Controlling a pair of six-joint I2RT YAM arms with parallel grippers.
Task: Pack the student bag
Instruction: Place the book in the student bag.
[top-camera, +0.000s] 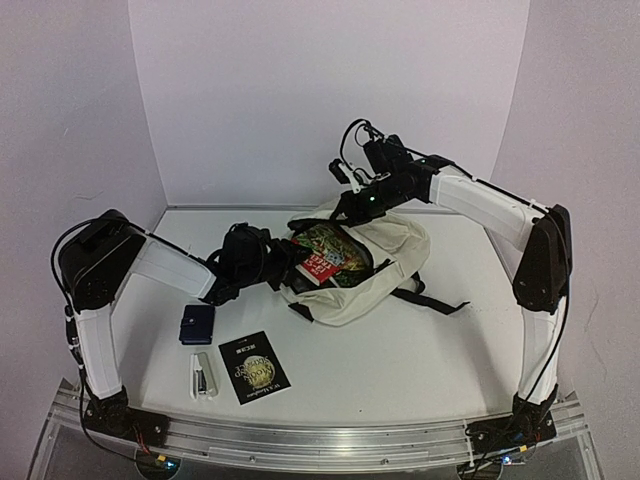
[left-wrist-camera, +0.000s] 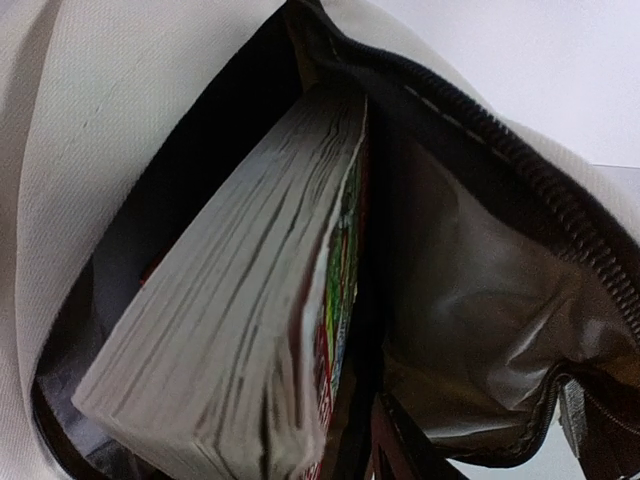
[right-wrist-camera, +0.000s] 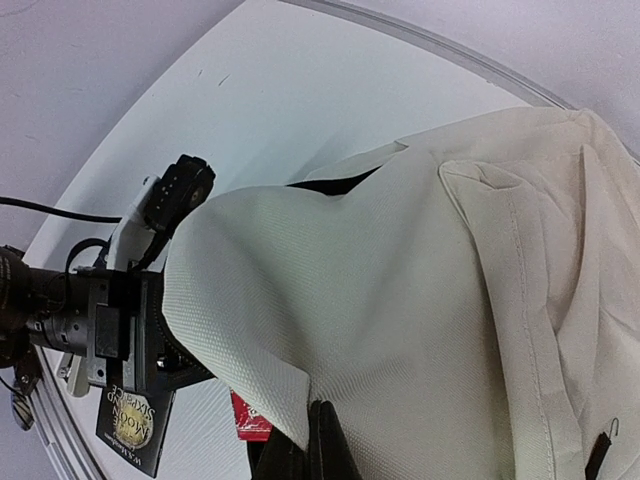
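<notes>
Got the right gripper (right-wrist-camera: 322, 448) pinched shut on a fold of the bag (top-camera: 400, 250) at its far rim, with the mouth gaping. Can't tell on the left gripper (top-camera: 272, 265), shoved up to that opening with fingers out of sight. Found the bag in the middle of the table (top-camera: 400, 360), with a fat book (left-wrist-camera: 230, 330) tucked inside against dark lining, green-and-red cover facing up. Only getting page edges and a strip of the cover from the left wrist view; seeing more of the cover from the top one. Near the left arm (top-camera: 100, 300) on the table: blue case (top-camera: 197, 324), white stapler (top-camera: 204, 375), black booklet (top-camera: 253, 367) with a round gold emblem, lettering too small to read.
</notes>
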